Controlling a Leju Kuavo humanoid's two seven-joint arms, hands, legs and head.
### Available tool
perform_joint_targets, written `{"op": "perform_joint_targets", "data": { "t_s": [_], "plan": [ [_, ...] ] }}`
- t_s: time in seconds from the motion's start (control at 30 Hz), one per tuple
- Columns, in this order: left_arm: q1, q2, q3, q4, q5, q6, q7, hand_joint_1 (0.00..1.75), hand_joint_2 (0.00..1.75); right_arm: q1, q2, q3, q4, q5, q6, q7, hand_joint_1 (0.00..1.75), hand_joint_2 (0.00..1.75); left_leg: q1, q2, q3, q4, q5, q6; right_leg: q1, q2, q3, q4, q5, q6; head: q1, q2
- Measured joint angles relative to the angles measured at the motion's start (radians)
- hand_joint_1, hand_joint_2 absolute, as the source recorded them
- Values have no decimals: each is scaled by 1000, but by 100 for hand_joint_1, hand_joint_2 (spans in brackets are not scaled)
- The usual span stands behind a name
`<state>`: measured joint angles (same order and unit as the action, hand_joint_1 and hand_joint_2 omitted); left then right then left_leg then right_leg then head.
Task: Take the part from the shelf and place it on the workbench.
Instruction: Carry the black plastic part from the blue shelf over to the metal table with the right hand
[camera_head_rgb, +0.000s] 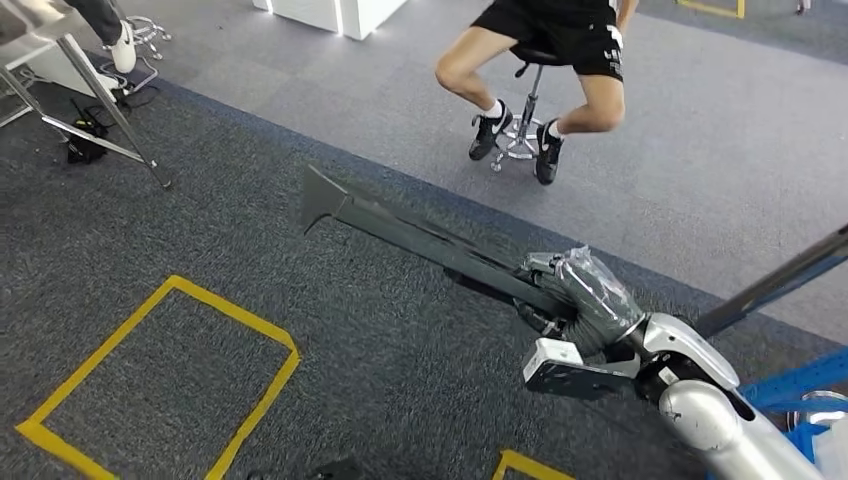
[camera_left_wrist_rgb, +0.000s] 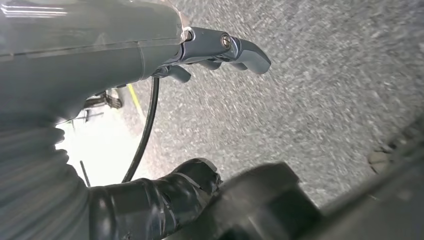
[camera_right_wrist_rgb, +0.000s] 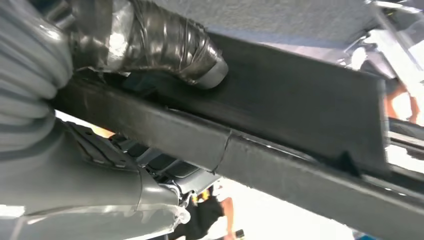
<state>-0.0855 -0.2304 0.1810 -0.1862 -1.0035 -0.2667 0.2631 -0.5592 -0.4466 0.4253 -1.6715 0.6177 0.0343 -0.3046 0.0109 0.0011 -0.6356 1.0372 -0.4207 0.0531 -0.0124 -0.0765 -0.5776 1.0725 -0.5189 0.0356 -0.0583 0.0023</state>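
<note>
The part (camera_head_rgb: 400, 232) is a long dark metal channel bar, held out level above the carpet and pointing away to the upper left. My right hand (camera_head_rgb: 578, 296), wrapped in clear plastic, grips the part's near end. In the right wrist view the taped thumb (camera_right_wrist_rgb: 165, 42) presses on the part (camera_right_wrist_rgb: 300, 95), with the fingers curled underneath. My left hand (camera_left_wrist_rgb: 220, 47) hangs over grey carpet with its fingers apart and nothing in them.
A person (camera_head_rgb: 545, 60) sits on a stool straight ahead. Metal table legs (camera_head_rgb: 100, 110) stand at the far left. Yellow tape (camera_head_rgb: 160, 380) marks a square on the dark carpet. A blue frame (camera_head_rgb: 800, 385) and a dark pole (camera_head_rgb: 780, 280) are at the right.
</note>
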Motion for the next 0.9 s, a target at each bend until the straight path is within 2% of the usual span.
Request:
{"op": "perform_joint_targets", "data": {
  "t_s": [0.03, 0.07, 0.1, 0.13, 0.17, 0.2, 0.23, 0.27, 0.3, 0.33, 0.37, 0.4, 0.43, 0.47, 0.5, 0.57, 0.6, 0.63, 0.67, 0.7, 0.73, 0.77, 0.83, 0.87, 0.9],
  "plan": [
    [-2, 0, 0, 0, 1, 0, 0, 0, 175, 0, -3, -1, 0, -2, 1, 0, 175, 175, 0, -11, 0, -1, 2, 4, -3, 34, -28, 58, -32, 2, 2, 0],
    [-4, 0, 0, 0, 2, 0, 0, 0, 175, 0, -5, -2, 1, -5, 2, 0, 175, 175, -1, -22, -2, -1, 3, 6, -3, 56, -63, 129, -65, 3, 2, 0],
    [-5, 0, 0, 0, 4, 0, 0, 0, 175, 0, -8, -3, 2, -8, 3, 0, 175, 175, -3, -35, -3, -1, 4, 8, -2, 67, -98, 194, -87, 2, 3, 0],
    [-5, 0, 0, 0, 5, 0, 0, 0, 175, 0, -9, -3, 3, -10, 4, 0, 175, 175, -6, -49, -3, -1, 5, 9, -1, 72, -121, 234, -92, 0, 3, 0],
    [-5, 0, 0, 0, 6, 0, 0, 0, 175, 0, -10, -3, 5, -12, 4, 0, 175, 175, -8, -63, -2, -1, 6, 10, 0, 75, -127, 235, -76, -4, 3, 0],
    [-5, 0, 0, 0, 6, 0, 0, 0, 175, 0, -10, -3, 5, -13, 5, 0, 175, 175, -10, -78, -1, -1, 6, 10, 1, 81, -112, 194, -41, -11, 3, 0],
    [-5, 0, 1, 0, 6, 1, 0, 0, 175, -2, -10, -3, 6, -14, 5, 0, 175, 175, -10, -92, 0, -1, 7, 10, 4, 96, -82, 122, 1, -19, 3, 0],
    [-5, -1, 1, 0, 6, 1, 0, 0, 175, -4, -10, -3, 6, -14, 5, 0, 175, 175, -11, -105, 0, -1, 8, 9, 6, 122, -50, 52, 32, -28, 2, 0],
    [-6, -2, 1, 0, 6, 1, 0, 0, 175, -6, -11, -4, 6, -14, 5, 0, 175, 175, -9, -117, -2, -1, 11, 6, 8, 144, -24, -7, 53, -35, 2, 0],
    [-6, -3, 1, 0, 6, 1, -1, 0, 175, -9, -12, -4, 6, -14, 5, 0, 175, 175, -6, -129, -6, -1, 14, 2, 10, 159, -11, -40, 60, -40, 3, 0],
    [-6, -4, 1, 0, 6, 1, -1, 0, 175, -11, -14, -5, 6, -14, 5, 0, 175, 175, -3, -140, -9, -3, 17, -3, 11, 162, -7, -49, 57, -43, 3, 0],
    [-5, -5, 1, 0, 7, 0, -2, 0, 175, -14, -15, -5, 6, -14, 5, 0, 175, 175, 0, -154, -12, -6, 21, -10, 14, 150, -4, -56, 59, -45, 5, 0],
    [-4, -6, 1, 0, 8, 0, -2, 0, 175, -16, -15, -5, 6, -14, 5, 0, 175, 175, 0, -156, -13, -6, 21, -14, 11, 136, 3, -66, 63, -46, 5, 0],
    [-3, -6, 1, 0, 9, 1, -2, 0, 175, -18, -15, -4, 6, -14, 6, 0, 175, 175, -4, -139, -19, 2, 14, -18, 10, 121, 11, -79, 68, -47, 4, 0],
    [-4, -6, 1, 0, 10, 2, -2, 0, 175, -20, -15, -4, 6, -15, 7, 0, 175, 175, -7, -111, -31, 27, -2, -22, 8, 104, 19, -92, 73, -50, 2, 0],
    [-9, -6, 1, 0, 11, 4, -2, 0, 175, -24, -15, -4, 6, -16, 12, -1, 175, 175, -11, -41, -81, 129, -58, -26, 9, 73, 25, -102, 75, -53, -1, 0],
    [-10, -6, 1, 0, 12, 5, -2, 0, 175, -25, -15, -4, 8, -16, 15, -1, 175, 175, -9, -24, -111, 190, -85, -29, 9, 56, 25, -100, 72, -53, -1, 0],
    [-11, -6, 2, 0, 13, 7, -3, 0, 175, -26, -15, -3, 9, -16, 18, -1, 175, 175, -6, -15, -131, 233, -98, -32, 9, 40, 24, -96, 68, -51, -1, 0],
    [-11, -5, 2, 0, 14, 8, -3, 0, 175, -26, -15, -3, 10, -16, 20, -1, 175, 175, -3, -9, -136, 246, -95, -36, 8, 24, 24, -93, 63, -48, -2, 0],
    [-10, -5, 2, 0, 15, 10, -3, 0, 175, -28, -15, -2, 12, -16, 21, -1, 175, 175, 0, -3, -121, 223, -76, -39, 6, 10, 24, -87, 57, -44, -2, 0],
    [-10, -5, 3, 0, 15, 11, -3, 0, 175, -30, -15, -2, 12, -16, 22, -1, 175, 175, 3, 9, -88, 165, -46, -42, 5, -3, 25, -81, 50, -39, -2, 0],
    [-10, -5, 3, 0, 15, 12, -3, 0, 175, -33, -15, -2, 12, -16, 22, -1, 175, 175, 2, 27, -54, 105, -28, -42, 4, -15, 26, -74, 42, -33, -2, 0],
    [-11, -7, 3, -1, 15, 13, -3, 0, 175, -42, -15, -2, 13, -17, 23, -1, 175, 175, -1, 50, -9, 23, -17, -31, 7, -36, 30, -61, 26, -18, -1, 0],
    [-11, -8, 3, -1, 15, 13, -3, 0, 175, -46, -15, -2, 14, -18, 24, -1, 175, 175, -4, 49, -5, 16, -26, -21, 8, -45, 34, -57, 23, -11, -1, 0],
    [-11, -8, 3, -2, 16, 13, -3, 0, 175, -50, -15, -2, 15, -18, 25, -1, 175, 175, -3, 37, -3, 13, -28, -12, 8, -51, 39, -53, 21, -4, 0, 0]
  ]
}}
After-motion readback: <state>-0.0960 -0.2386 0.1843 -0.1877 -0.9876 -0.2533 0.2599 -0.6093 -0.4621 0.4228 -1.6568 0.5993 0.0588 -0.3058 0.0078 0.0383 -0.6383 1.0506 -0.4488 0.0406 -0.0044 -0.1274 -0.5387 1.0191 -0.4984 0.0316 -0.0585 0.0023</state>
